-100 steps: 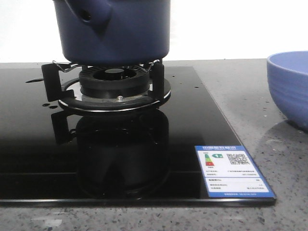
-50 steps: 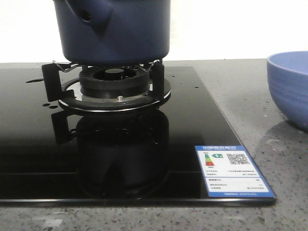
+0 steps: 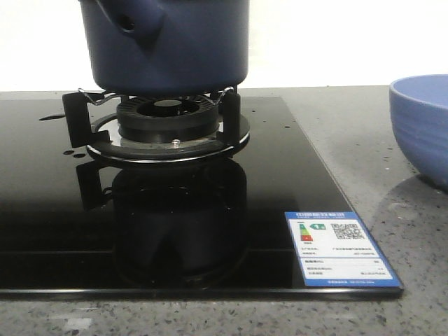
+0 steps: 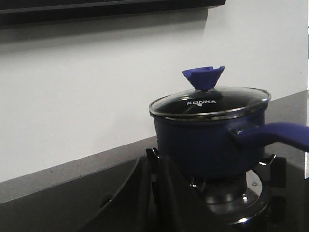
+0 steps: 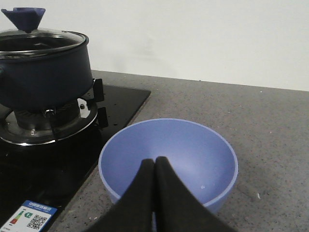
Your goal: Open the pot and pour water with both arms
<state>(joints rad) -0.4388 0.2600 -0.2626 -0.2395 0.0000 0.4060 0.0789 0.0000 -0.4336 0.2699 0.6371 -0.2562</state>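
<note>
Pot (image 3: 168,45) sits on the black burner stand (image 3: 164,122) of the glass cooktop (image 3: 280,182), at about 11 o'clock in the front view, its top cut off by the frame. Its stubby hollow handle (image 3: 129,22) points toward the camera. Seen from the left wrist, the glass lid (image 4: 210,100) is on the pot, a blue cone-shaped knob (image 4: 203,77) standing at its centre, and a long blue handle (image 4: 273,135) reaches out sideways. The left claw (image 4: 153,193) has its dark fingers pressed together with nothing between them, well back from the burner and apart from the pot. The right claw (image 5: 154,193) is likewise closed and empty; it appears to hang above the near rim of the periwinkle bowl (image 5: 169,162), though contact is hard to judge from this angle. That bowl rests on the speckled grey tabletop (image 3: 364,140) at 3 o'clock, just off the cooktop's edge. An energy label (image 3: 339,248) is stuck at the cooktop's 5 o'clock corner.
</note>
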